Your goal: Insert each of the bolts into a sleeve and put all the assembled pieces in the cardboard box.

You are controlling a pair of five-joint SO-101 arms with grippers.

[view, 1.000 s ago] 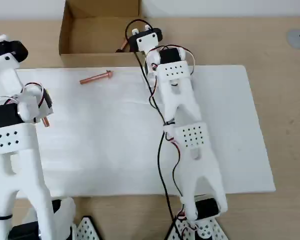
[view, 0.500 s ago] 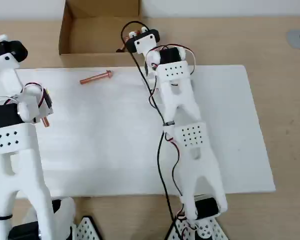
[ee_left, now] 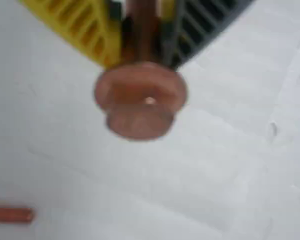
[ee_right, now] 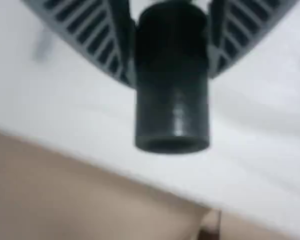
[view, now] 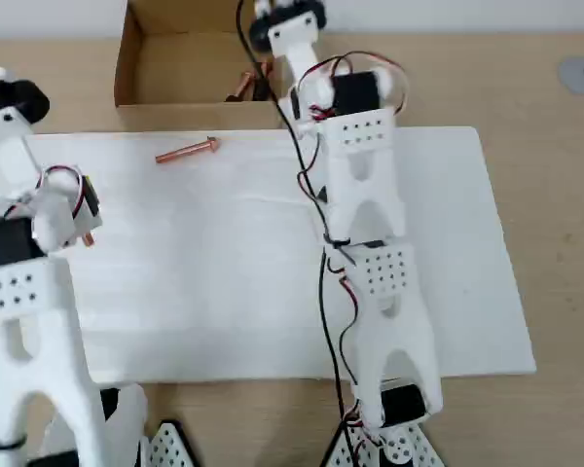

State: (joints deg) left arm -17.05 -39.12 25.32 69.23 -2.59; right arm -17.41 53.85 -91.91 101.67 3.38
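Observation:
My left gripper point(ee_left: 142, 50) is shut on a copper bolt point(ee_left: 140, 102), head toward the camera, above the white mat. In the high view this bolt point(view: 87, 236) hangs at the mat's left side under the left arm. A second copper bolt point(view: 187, 151) lies loose on the mat near the box, also seen as a copper bolt point(ee_left: 10, 215) in the left wrist view. My right gripper point(ee_right: 172, 70) is shut on a black sleeve point(ee_right: 172, 105). The right arm point(view: 292, 29) stretches over the right end of the cardboard box point(view: 127, 68), where a copper piece point(view: 243, 86) lies.
The white mat point(view: 224, 272) covers the middle of the wooden table point(view: 545, 195). The box stands just beyond the mat's far edge, at the left of centre. Black cables run along the right arm. A grey disc point(view: 580, 74) sits at the far right.
The right arm has stretched farther forward over the box's right end. The left arm has shifted slightly, still holding its bolt. The loose bolt has stayed put.

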